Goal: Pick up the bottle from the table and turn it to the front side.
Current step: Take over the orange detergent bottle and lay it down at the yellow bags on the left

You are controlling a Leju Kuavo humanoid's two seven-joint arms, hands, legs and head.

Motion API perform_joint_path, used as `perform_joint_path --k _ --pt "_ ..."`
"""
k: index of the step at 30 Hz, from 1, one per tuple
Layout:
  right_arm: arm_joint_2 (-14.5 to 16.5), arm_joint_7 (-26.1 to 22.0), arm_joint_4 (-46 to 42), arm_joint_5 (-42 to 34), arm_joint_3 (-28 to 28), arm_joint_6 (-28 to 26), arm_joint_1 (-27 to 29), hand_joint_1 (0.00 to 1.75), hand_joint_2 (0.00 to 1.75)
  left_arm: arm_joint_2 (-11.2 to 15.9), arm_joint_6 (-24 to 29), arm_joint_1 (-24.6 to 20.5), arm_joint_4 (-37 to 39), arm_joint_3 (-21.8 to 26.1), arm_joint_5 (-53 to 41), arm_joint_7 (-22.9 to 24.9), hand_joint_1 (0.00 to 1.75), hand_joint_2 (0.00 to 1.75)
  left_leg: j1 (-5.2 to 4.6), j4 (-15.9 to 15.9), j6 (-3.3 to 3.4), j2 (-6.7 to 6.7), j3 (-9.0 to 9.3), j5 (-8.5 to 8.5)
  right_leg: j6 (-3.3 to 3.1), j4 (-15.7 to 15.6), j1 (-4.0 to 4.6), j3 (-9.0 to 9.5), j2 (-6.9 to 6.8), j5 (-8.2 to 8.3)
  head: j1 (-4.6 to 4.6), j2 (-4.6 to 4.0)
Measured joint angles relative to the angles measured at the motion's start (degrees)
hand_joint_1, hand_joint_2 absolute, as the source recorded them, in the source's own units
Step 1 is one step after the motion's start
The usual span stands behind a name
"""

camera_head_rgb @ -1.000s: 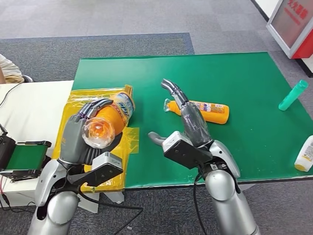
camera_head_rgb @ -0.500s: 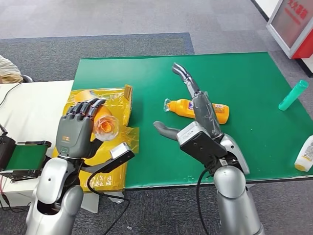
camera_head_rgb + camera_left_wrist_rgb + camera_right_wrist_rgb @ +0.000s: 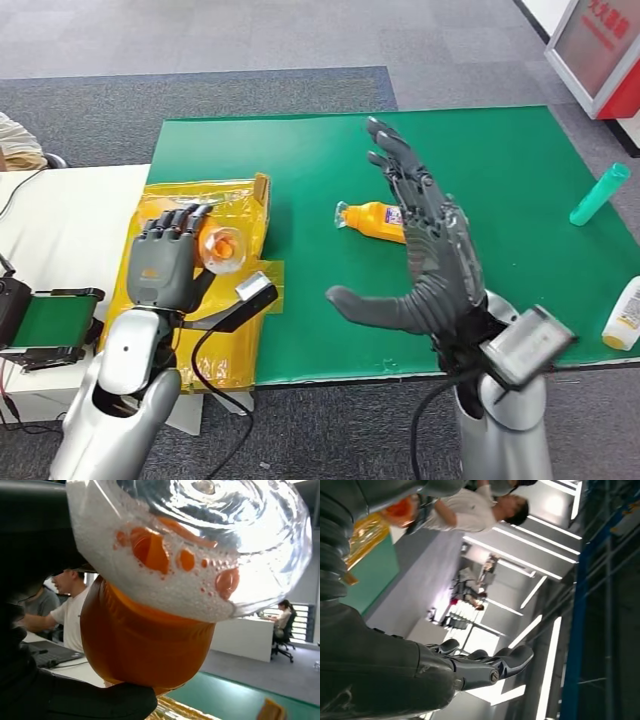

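Note:
My left hand (image 3: pixel 160 268) grips a clear bottle of orange drink (image 3: pixel 221 249) above the yellow sheet (image 3: pixel 226 305), its clear top turned toward my head camera. The left wrist view shows that bottle (image 3: pixel 158 605) close up, foam and orange liquid at its clear top, with my dark fingers (image 3: pixel 75 700) wrapped under it. My right hand (image 3: pixel 432 255) is raised over the green mat (image 3: pixel 498 160), fingers spread and thumb out, holding nothing. The right wrist view shows those fingers (image 3: pixel 486 667) stretched out against the ceiling. A second orange bottle (image 3: pixel 370 219) lies on its side behind the right hand, partly hidden.
A teal tube (image 3: pixel 600 194) lies at the mat's far right, and a white bottle (image 3: pixel 623 315) at its right edge. A white table (image 3: pixel 68 225) adjoins on the left with a small green conveyor (image 3: pixel 49 322). People sit at desks in the background.
My right hand has lifted and turned, fingers spreading, now covering more of the lying bottle. My left hand has tipped the held bottle farther upright, so the label no longer shows.

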Motion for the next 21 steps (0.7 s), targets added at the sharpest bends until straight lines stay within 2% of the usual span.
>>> perform_joint_path --k 2,4,6,8,13,21 --pt "-0.33 -0.66 -2.79 -1.56 0.31 1.02 0.90 0.00 1.75 0.79 -1.01 -1.17 2.67 -1.69 0.00 0.75 1.75 1.75 -0.01 0.00 0.00 0.00 0.00 -0.01 0.00 0.00 -0.01 0.00 0.01 0.00 0.01 0.00" --pt "-0.68 -0.81 -4.81 -2.49 0.63 1.81 1.58 0.00 1.75 1.16 -4.30 -2.69 5.68 -2.88 0.00 2.41 1.75 1.75 -0.03 0.00 0.01 0.01 0.00 -0.01 0.01 -0.01 -0.03 0.00 0.01 0.00 0.01 0.00" --pt "-0.94 -0.84 -5.75 -3.26 0.91 2.51 1.89 0.00 1.75 1.30 -8.91 -4.88 9.72 -4.07 0.00 5.58 1.75 1.75 -0.04 0.00 0.01 0.00 0.00 -0.01 0.00 -0.01 -0.03 -0.01 0.01 0.01 0.01 0.00" --pt "-1.11 -1.15 -6.14 -3.72 1.15 3.14 2.02 0.00 1.75 1.38 -11.27 -7.10 14.16 -5.36 0.00 8.51 1.75 1.75 -0.04 0.00 -0.01 0.00 0.00 0.00 -0.02 -0.01 -0.03 -0.02 0.01 0.05 0.01 0.00" --pt "-1.52 -1.86 -6.85 -4.07 1.62 3.87 2.58 0.00 1.75 1.52 -12.52 -10.70 22.00 -7.96 0.00 10.55 1.75 1.75 -0.03 0.00 -0.03 0.01 0.00 0.03 -0.04 0.00 -0.02 -0.02 0.02 0.08 0.00 0.00" --pt "-2.09 -2.91 -7.15 -4.72 1.84 4.62 3.03 0.00 1.75 1.71 -14.09 -13.41 27.79 -11.16 0.00 10.68 1.75 1.75 -0.03 0.00 -0.02 0.01 -0.02 0.02 -0.04 0.00 -0.02 -0.01 0.01 0.07 0.01 0.00"
